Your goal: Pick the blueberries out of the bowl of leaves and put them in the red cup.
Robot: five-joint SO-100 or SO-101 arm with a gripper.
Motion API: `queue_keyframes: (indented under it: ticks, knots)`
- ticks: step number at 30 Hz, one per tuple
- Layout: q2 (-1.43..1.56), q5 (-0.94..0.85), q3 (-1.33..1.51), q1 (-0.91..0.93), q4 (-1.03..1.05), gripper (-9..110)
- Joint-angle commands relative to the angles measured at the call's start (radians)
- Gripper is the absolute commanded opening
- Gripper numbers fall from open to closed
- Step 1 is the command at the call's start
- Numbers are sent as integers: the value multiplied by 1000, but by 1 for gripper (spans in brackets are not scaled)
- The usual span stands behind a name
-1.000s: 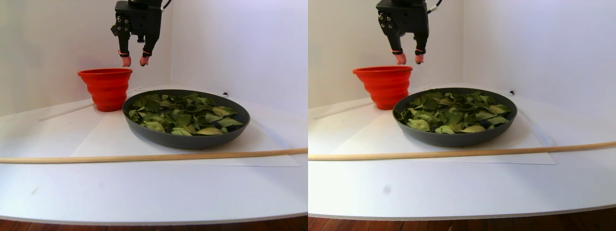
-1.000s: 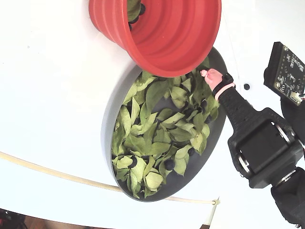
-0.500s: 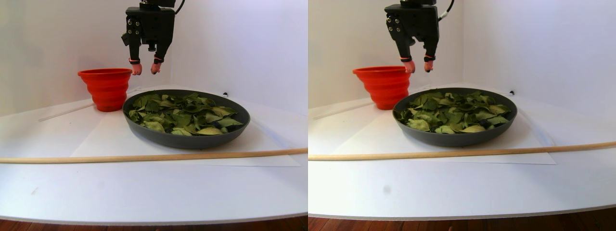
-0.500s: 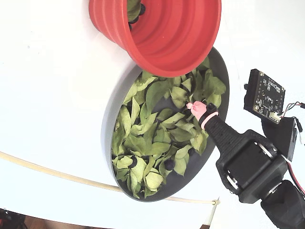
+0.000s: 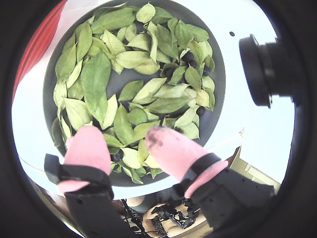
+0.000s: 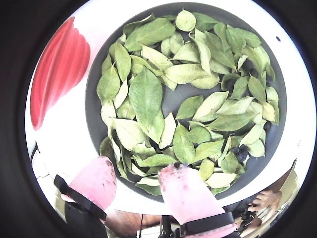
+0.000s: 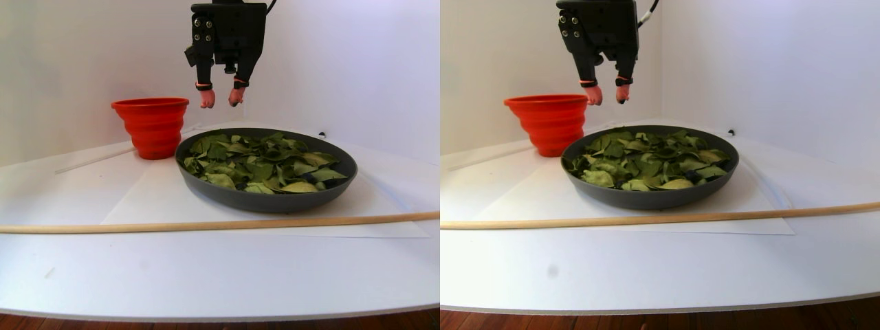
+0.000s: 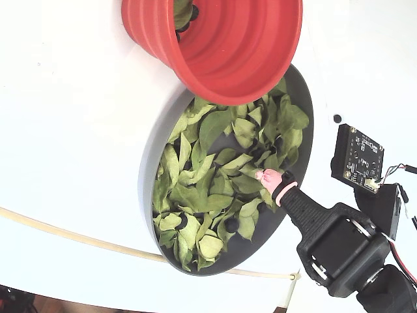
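Note:
The dark grey bowl [image 7: 268,201] of green leaves [image 7: 261,161] stands mid-table, right of the red cup [image 7: 152,127]. My gripper [image 7: 221,97] hangs open and empty well above the bowl's back left part, its pink fingertips [image 7: 207,98] pointing down. In both wrist views the gripper [image 5: 126,148] [image 6: 138,178] looks down on the leaves [image 6: 146,94]. Blueberries [image 5: 187,56] [image 6: 242,153] peek out between leaves near the rim. In the fixed view one pink fingertip [image 8: 270,180] is over the leaves, and a blueberry [image 8: 229,223] shows lower in the bowl [image 8: 146,169]. The red cup [image 8: 241,45] overlaps the bowl's top.
A long wooden stick [image 7: 206,224] lies across the table in front of the bowl, on a white paper sheet [image 7: 158,199]. A tiny black dot [image 7: 321,135] marks the surface behind the bowl. White walls close off the back. The arm's circuit board [image 8: 358,158] sits right of the bowl.
The gripper has moved right, from beside the red cup's rim to over the bowl's leaves, and slightly lower. It stays open and empty. Bowl and cup have not moved.

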Motion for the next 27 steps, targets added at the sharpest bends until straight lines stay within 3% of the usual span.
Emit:
queue_keyframes:
  ticks: [1,27]
  knots:
    - [112,6,-2,18,9,16]
    - [129,11,120,80,75,16]
